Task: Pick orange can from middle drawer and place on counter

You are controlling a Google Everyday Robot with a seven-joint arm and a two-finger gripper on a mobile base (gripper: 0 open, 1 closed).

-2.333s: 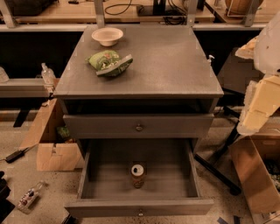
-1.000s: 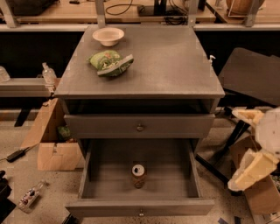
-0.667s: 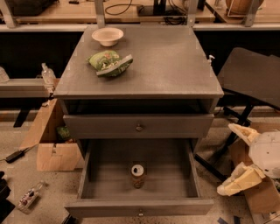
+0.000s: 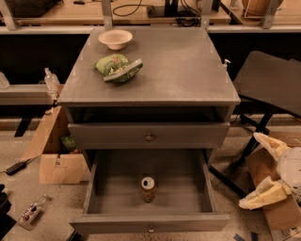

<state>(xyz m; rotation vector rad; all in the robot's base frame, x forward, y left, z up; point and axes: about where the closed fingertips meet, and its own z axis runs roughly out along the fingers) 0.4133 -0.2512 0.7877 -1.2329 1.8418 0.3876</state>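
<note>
Gripper (image 4: 250, 172) hangs low at abt 4 o'clock from the grey cabinet, off its right side and in front of a torn cardboard box (image 4: 277, 216) on the floor. Its two cream fingers (image 4: 269, 143) are spread apart w/ nothing between them, well apart from the orange can (image 4: 148, 189).

Now L to R. At 9 o'clock of the cabinet a clear bottle (image 4: 51, 80) stands on a low ledge. Below it, abt 8 o'clock, an open carton (image 4: 56, 162) sits right against the cabinet's left side. On the speckled floor near it lie a black adapter (image 4: 16, 167) and a small flat bottle (image 4: 32, 212).

Next, the counter (image 4: 188, 70), i.e. the matte grey cabinet top. At its 11 o'clock corner sits a cream bowl (image 4: 115, 39). At 6 o'clock of the bowl, near but not touching, a green snack bag (image 4: 117, 68) lies on its side.

Under the top there's a dark gap, then an upper drawer front (image 4: 108, 136) w/ a round knob (image 4: 149, 137) at centre. Below that the middle drawer (image 4: 117, 223) is pulled well out toward me. The orange can stands upright on the drawer floor, abt centre L to R, silver top up, touching no wall.

At 3 o'clock of the cabinet stands a black chair (image 4: 273, 80), apart from the cabinet. Light wooden bench tops (image 4: 61, 12) run along 12 o'clock behind, w/ cables on them.
</note>
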